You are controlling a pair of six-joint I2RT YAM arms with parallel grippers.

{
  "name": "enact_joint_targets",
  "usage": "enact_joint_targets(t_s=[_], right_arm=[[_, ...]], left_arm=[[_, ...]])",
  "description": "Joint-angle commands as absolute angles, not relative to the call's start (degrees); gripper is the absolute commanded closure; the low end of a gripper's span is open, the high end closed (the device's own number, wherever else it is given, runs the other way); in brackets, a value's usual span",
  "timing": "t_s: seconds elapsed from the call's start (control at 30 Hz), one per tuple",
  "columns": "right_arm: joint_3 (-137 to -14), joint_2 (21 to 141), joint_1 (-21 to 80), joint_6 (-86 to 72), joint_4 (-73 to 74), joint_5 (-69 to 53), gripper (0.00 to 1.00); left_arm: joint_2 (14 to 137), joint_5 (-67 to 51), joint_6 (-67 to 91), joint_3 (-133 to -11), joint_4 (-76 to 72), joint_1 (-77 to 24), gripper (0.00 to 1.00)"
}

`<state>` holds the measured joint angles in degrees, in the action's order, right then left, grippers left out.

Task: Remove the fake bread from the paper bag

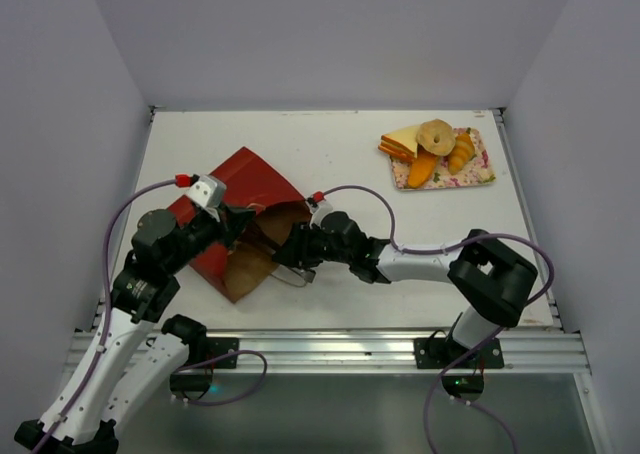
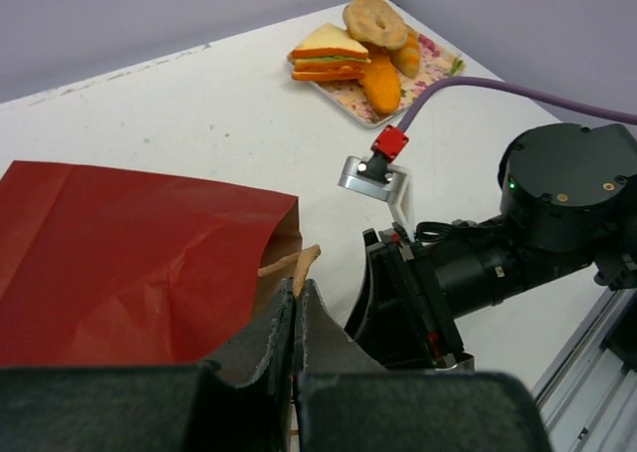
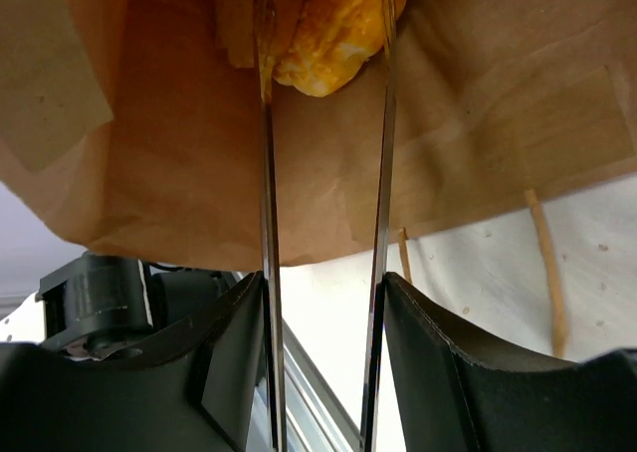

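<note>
The red paper bag lies at the left of the table, its brown mouth facing right. My left gripper is shut on a tan loop handle at the bag's mouth. My right gripper is part open around thin metal tongs. The two tong blades reach into the bag's kraft inside. A yellow-orange piece of fake bread sits between the blade tips, deep in the bag. I cannot tell if the blades press on it.
A pink-flowered tray at the far right holds a sandwich, a bagel and other fake breads. The tray also shows in the left wrist view. The second bag handle lies on the white table. A metal rail runs along the near edge.
</note>
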<state>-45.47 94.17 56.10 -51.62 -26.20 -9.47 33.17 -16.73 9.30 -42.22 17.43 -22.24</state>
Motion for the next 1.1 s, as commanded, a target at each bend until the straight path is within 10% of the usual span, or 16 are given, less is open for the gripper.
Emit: enact_joint_targets(t_s=[0.0,1.07], right_arm=[[-49.0,95.2,56.4,-51.8,-30.2,-7.6,0.46],[-43.2,93.0,56.6,-52.2,-29.2,-4.6,0.46]], left_arm=[[32.8,-22.2,8.2,-41.6,14.0,-22.0,1.0],[32.9,-21.4,8.1,-41.7,14.2,-22.0,1.0]])
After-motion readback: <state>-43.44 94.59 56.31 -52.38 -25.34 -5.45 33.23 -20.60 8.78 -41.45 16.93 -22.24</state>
